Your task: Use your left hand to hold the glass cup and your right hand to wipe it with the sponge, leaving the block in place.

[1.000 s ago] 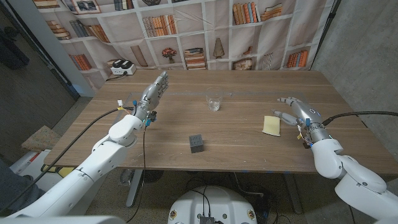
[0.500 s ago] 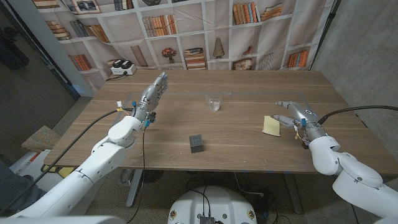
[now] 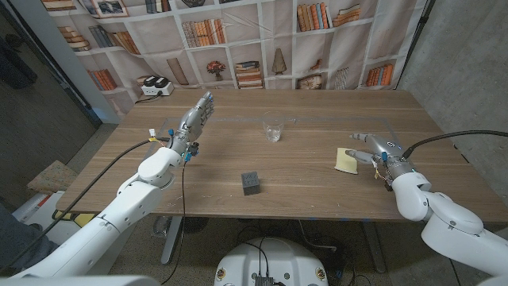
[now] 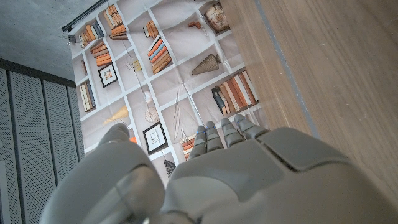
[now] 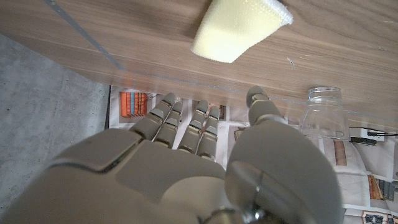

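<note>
- My left hand (image 3: pixel 196 119) is raised over the left part of the brown wooden table (image 3: pixel 317 191), fingers straight and close together, pointing away from me toward the bookshelf-printed backdrop (image 3: pixel 238 40); it holds nothing. In the left wrist view I see the palm side of that hand (image 4: pixel 236 174) with the fingertips reaching toward the printed shelves.
- A small dark grey cube block (image 3: pixel 252 183) sits near the table's front edge, roughly in the middle, apart from everything else.
- The small clear glass cup (image 3: pixel 275 131) stands upright farther back, near the table's centre, well apart from both my hands. It also shows in the right wrist view (image 5: pixel 324 115), upside down.
- The pale yellow rectangular sponge (image 3: pixel 346 160) lies flat on the right side of the table; in the right wrist view (image 5: pixel 239 28) it lies beyond my fingertips.
- My right hand (image 3: pixel 375 148) is just beside the sponge, fingers spread and reaching toward it, grasping nothing; whether a fingertip touches the sponge, I cannot tell.
</note>
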